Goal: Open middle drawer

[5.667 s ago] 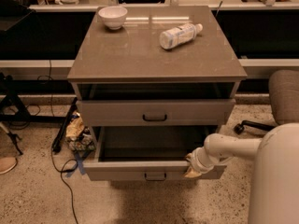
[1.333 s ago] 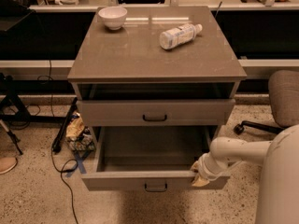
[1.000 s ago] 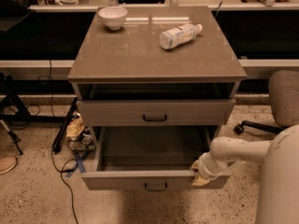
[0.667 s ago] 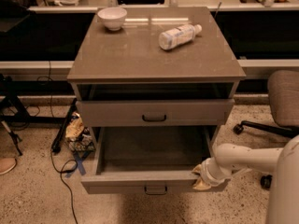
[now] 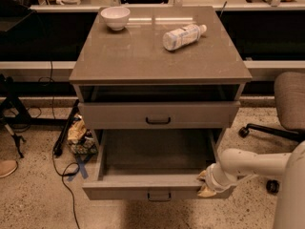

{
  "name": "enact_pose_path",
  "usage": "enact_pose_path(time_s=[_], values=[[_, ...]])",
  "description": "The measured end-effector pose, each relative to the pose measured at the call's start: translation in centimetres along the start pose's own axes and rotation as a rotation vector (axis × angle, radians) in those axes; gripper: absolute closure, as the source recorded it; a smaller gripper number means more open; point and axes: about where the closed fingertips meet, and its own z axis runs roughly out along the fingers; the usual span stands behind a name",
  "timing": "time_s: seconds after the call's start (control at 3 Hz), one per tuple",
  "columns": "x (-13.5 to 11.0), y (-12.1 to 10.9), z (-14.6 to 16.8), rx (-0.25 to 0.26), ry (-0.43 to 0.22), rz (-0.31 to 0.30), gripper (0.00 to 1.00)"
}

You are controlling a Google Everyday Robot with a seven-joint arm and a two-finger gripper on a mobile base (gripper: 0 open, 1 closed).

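The middle drawer (image 5: 119, 192) is pulled well out of the grey cabinet, its empty inside (image 5: 157, 151) showing. Its small black bar handle (image 5: 158, 195) sits at the centre of the front. My gripper (image 5: 206, 184) is at the drawer's front right corner, against the top edge of the front. The white arm (image 5: 252, 163) reaches in from the right.
The drawer above (image 5: 119, 116) stands slightly out, with a dark gap over it. A white bowl (image 5: 115, 17) and a lying bottle (image 5: 183, 36) rest on the cabinet top (image 5: 143, 56). An office chair (image 5: 289, 99) stands at the right. Cables and clutter (image 5: 78, 135) lie at the left.
Compared with the oldest frame, the middle drawer has come further out towards me and my gripper has moved with its right corner. Over the last second the drawer has barely moved.
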Motion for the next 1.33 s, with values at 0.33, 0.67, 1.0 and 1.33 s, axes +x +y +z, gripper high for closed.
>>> enact_pose_path(time_s=[0.33,0.67,1.0,1.33], values=[[0.5,1.7,0.3,0.006,-0.015,0.036,1.0],[0.3,1.7,-0.2,0.006,-0.015,0.036,1.0],[0.3,1.7,-0.2,0.006,-0.015,0.036,1.0],[0.7,2.8,0.1,0.01,-0.024,0.054,1.0]])
